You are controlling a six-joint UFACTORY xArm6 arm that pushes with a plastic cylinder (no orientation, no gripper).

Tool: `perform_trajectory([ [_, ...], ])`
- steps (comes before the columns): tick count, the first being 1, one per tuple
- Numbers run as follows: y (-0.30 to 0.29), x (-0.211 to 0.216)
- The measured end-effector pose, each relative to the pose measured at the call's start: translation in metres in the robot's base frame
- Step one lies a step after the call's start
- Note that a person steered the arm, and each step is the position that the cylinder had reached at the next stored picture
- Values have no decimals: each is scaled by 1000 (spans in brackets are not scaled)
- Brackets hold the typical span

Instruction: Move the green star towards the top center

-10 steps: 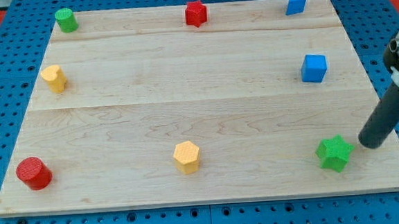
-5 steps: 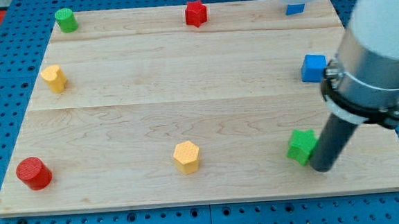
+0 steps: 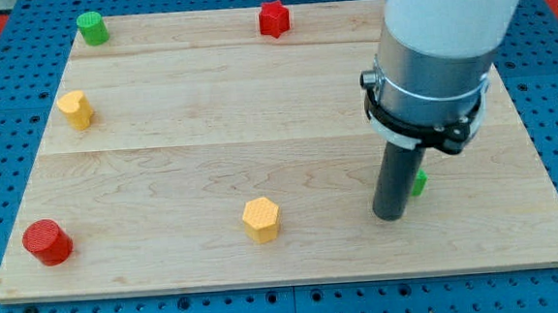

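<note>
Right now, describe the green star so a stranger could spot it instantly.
Start at the wooden board and go to its lower right, where the dark rod comes down. The green star peeks out just right of the rod, above my tip, mostly hidden. It is the only green there; the green cylinder is top left.

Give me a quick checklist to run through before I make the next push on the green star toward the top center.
1. Green star block in sight: not ok, only a sliver shows at the rod's right edge.
2. My tip against the star: cannot tell, the rod covers the contact.
3. Tip on the correct side for an upward push: not ok, it appears to the star's lower left, not straight below it.
4. Path to the top center: cannot tell, the arm hides part of the wooden board.
5. Red star block at the top center: not ok, it sits at the destination.
6. Yellow hexagonal block: ok, well left of the tip.
</note>
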State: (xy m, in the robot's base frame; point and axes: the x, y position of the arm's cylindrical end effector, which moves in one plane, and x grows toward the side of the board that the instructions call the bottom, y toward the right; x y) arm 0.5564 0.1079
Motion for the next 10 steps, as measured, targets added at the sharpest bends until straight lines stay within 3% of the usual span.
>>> perform_trajectory([
  [1,24,2],
  [4,29,-91],
  [8,-49,-211],
  [10,-37,-259],
])
